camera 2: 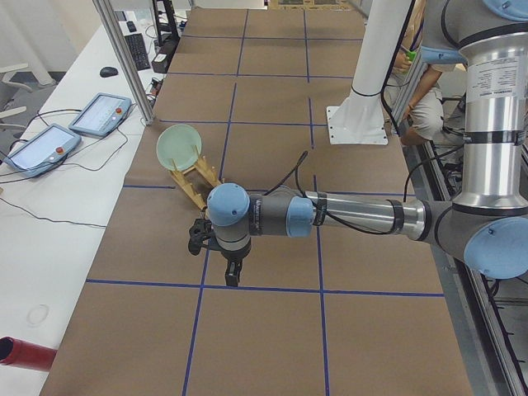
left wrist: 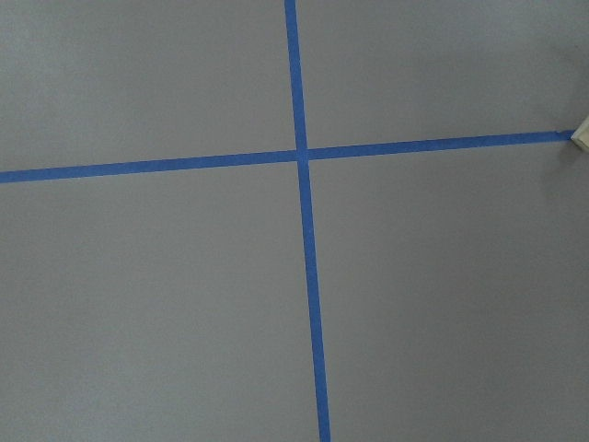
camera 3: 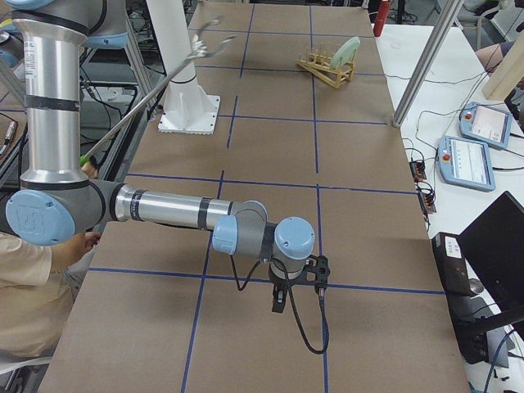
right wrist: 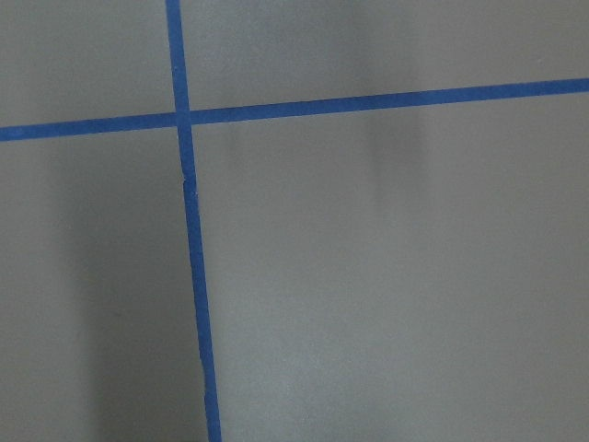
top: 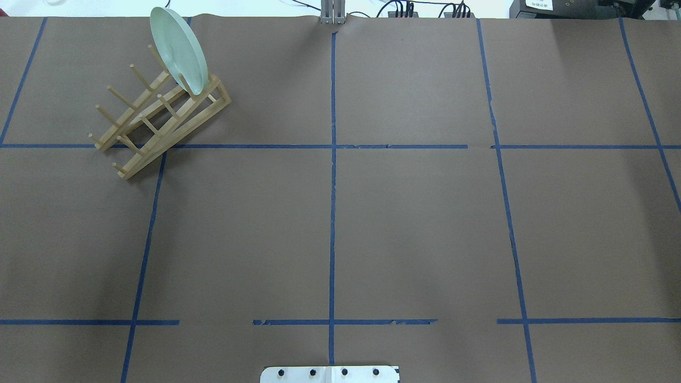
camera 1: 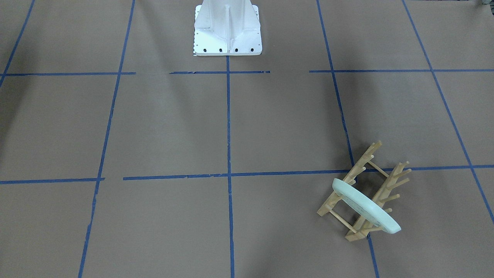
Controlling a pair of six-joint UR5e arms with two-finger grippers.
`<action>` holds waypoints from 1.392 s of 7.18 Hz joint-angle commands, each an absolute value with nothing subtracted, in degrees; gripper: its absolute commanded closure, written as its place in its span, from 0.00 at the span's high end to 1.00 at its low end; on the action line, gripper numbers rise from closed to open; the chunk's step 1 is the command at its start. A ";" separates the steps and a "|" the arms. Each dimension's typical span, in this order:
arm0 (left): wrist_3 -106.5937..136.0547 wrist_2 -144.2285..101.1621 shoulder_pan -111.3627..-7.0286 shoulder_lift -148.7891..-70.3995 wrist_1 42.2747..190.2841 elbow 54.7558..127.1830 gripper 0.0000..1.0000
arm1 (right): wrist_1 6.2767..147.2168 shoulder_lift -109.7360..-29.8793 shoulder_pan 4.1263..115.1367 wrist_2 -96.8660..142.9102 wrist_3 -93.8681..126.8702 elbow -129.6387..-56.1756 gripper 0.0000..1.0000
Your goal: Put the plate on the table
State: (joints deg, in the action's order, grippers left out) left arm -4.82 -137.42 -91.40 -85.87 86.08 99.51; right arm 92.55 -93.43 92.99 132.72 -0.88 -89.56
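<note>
**Q:** Where is the plate?

**A:** The plate (top: 179, 50) stands on edge in the end slot of the wooden peg dish rack (top: 154, 119), at the far left of the table (top: 415, 223) in the overhead view. It leans tilted against the pegs. They keep it propped off the surface and leave its upper rim exposed.

**Q:** What is the condition of each tool?

**A:** The left gripper (camera 2: 233, 276) hangs pointing down over the table, near the rack but apart from it. The right gripper (camera 3: 278, 303) hangs over the right end, well apart from the rack. Each shows in a side view only, so I cannot tell whether its fingers are spread or pressed together. Neither touches the plate.

**Q:** Which step applies?

**A:** By judgement, the approach, as the plate is not yet on the table. The left gripper is closer, so it is the likely tool. The next move calls for gripping the exposed rim and lifting it clear of the pegs.
</note>
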 commanded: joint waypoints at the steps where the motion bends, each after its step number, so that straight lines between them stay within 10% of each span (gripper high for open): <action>1: -5.10 -136.33 -91.41 -86.57 86.31 99.41 1.00 | 92.55 -93.43 92.99 132.71 -0.88 -89.56 1.00; 7: -5.01 -134.02 -91.06 -88.50 90.66 98.01 1.00 | 92.55 -93.43 92.99 132.71 -0.97 -89.56 1.00; 10: 34.63 -140.80 -85.82 -93.83 106.35 97.04 1.00 | 92.55 -93.43 92.99 132.71 -0.88 -89.56 1.00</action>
State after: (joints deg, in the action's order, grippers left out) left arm 13.65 -138.60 -89.54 -90.26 97.52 97.68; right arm 92.55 -93.43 92.99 132.71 -0.89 -89.56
